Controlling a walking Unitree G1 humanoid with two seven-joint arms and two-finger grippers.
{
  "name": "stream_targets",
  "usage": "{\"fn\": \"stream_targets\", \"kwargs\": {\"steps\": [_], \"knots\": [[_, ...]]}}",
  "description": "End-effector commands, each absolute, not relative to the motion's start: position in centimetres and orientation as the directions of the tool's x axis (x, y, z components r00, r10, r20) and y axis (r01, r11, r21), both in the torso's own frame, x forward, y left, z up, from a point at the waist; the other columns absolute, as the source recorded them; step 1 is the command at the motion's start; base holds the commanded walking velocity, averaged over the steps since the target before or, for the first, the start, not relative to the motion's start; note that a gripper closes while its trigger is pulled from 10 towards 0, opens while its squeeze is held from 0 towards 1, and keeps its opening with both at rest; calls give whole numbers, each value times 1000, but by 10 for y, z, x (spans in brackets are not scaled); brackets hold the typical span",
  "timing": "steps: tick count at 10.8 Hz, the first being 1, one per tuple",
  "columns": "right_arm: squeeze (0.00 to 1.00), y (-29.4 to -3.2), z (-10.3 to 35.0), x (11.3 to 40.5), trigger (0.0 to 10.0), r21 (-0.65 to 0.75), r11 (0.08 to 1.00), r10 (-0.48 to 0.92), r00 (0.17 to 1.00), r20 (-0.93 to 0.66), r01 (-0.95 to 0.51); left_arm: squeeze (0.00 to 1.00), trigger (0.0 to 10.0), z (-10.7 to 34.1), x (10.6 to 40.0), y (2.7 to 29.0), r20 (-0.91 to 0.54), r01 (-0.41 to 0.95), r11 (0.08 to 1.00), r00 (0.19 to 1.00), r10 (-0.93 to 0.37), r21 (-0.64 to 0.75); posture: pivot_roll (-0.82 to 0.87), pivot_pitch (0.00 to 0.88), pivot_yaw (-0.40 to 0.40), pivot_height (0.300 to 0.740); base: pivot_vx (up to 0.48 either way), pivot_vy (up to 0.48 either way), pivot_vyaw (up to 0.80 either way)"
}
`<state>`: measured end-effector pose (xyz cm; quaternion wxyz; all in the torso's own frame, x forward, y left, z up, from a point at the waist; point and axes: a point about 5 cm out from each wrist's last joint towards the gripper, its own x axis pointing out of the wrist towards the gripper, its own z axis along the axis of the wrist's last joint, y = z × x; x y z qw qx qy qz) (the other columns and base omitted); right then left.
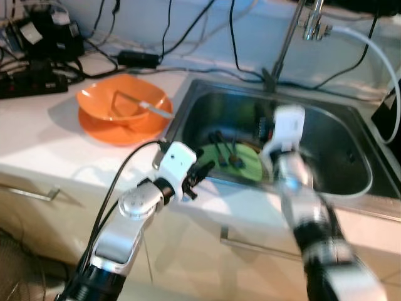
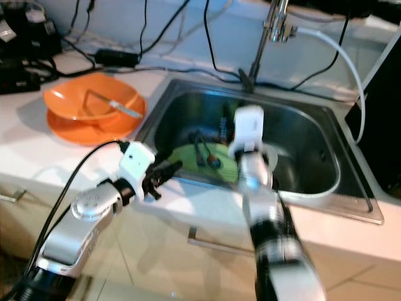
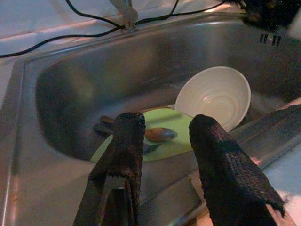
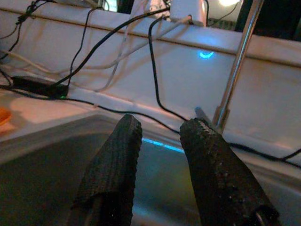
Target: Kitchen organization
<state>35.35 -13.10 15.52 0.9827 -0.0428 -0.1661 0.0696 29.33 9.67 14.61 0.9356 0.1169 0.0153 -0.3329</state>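
Note:
A steel sink (image 1: 341, 160) holds a green plate (image 1: 243, 165) with dark spoons (image 3: 160, 134) lying on it. A white bowl (image 3: 214, 96) leans tilted against the plate's edge. My left gripper (image 1: 202, 170) hovers at the sink's front left rim, open, pointing toward the plate with nothing between its fingers (image 3: 127, 141). My right gripper (image 4: 160, 125) is raised over the middle of the sink, open and empty, facing the back wall and faucet (image 1: 288, 37). An orange bowl (image 1: 122, 106) with a metal utensil (image 1: 149, 107) in it sits on the counter to the sink's left.
Black cables (image 1: 188, 31) and a power strip (image 1: 31, 83) lie along the back of the white counter (image 1: 50, 144). A white hose (image 1: 376, 53) arcs from the faucet over the sink's right side. Cabinet fronts with a handle (image 1: 28, 193) are below.

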Motion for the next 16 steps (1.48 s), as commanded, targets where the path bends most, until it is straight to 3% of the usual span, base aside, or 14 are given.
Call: {"fn": "stream_targets", "kwargs": {"steps": [1,6,9,14,16], "knots": [[0,-134,162,350,10000,-107,986,160,922,353,-130,0,10000,136,294,99,-154,619,759,785,-599,202,226,38,-79,740,0,0,0],[0,-146,151,320,10000,-140,973,220,912,347,-182,0,10000,134,293,100,-142,616,763,788,-599,198,206,19,-69,740,0,0,0],[0,-138,139,309,10000,-113,972,232,921,313,-207,0,10000,137,294,103,-104,588,782,808,-580,207,206,17,-66,740,0,0,0],[0,-130,125,308,10000,-60,979,203,943,262,-194,0,10000,150,301,118,-10,468,833,873,-487,295,226,38,-70,740,0,0,0],[0,-127,124,309,10000,-53,980,201,946,256,-194,0,10000,178,306,124,118,353,828,890,-441,436,232,39,-69,740,0,0,0]]}}
